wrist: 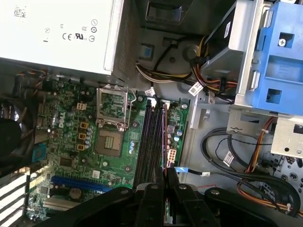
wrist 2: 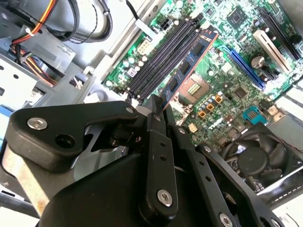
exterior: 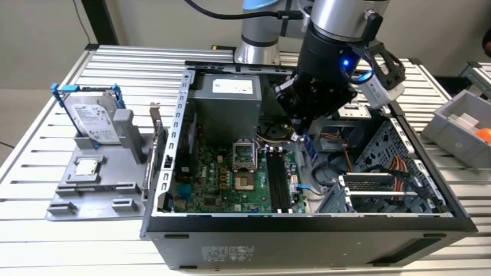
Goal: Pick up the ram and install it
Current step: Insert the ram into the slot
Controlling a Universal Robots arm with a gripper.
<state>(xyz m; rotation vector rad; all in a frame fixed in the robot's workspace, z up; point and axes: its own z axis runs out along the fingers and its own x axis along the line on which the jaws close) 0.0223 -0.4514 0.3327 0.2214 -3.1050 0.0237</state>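
While hanging inside the open computer case [exterior: 184, 115], grips the ram [wrist 2: 188, 64] at one end with the pincer [wrist 2: 158, 106] closed on it. Holds this stick on edge over the black memory slots [wrist: 150, 137] of the green board [wrist: 66, 142], next to the processor socket [wrist: 111, 142].

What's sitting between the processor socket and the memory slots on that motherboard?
A narrow strip of green board dotted with small capacitors, seen in the first wrist view.

Slatted metal table [exterior: 38, 155]; beyond it, perhaps a pale wall [exterior: 42, 40].
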